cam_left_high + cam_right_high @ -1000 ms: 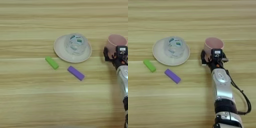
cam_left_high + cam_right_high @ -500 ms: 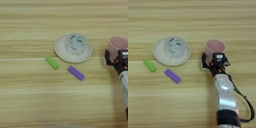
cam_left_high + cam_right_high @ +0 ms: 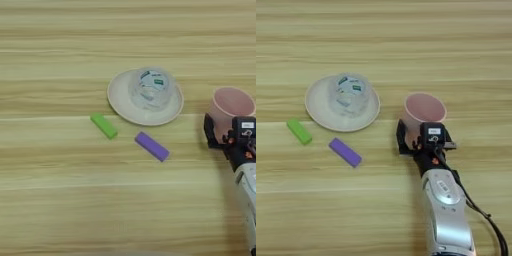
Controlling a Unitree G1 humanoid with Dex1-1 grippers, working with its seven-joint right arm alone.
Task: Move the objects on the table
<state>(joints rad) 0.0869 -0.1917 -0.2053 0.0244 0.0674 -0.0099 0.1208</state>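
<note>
The pink cup (image 3: 425, 114) stands right of the plate (image 3: 315, 107), with the gripper (image 3: 421, 137) spread around its near side and seemingly clamped, and the next move probably is letting go of it.

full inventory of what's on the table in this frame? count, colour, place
table: 1, light wood with tan and pale yellow grain stripes, fills the view
plate: 1, cream, left of centre
clear container: 1, transparent with a green-and-white label, standing on the plate
green bar: 1, bright green, on the wood below the plate's left edge
purple bar: 1, purple, on the wood below the plate, right of the green bar
pink cup: 1, pink, upright, right of the plate
right gripper: 1, black fingers on a silver forearm, at the near side of the pink cup, one finger beside the cup's left wall; it seems to grip the cup
</note>
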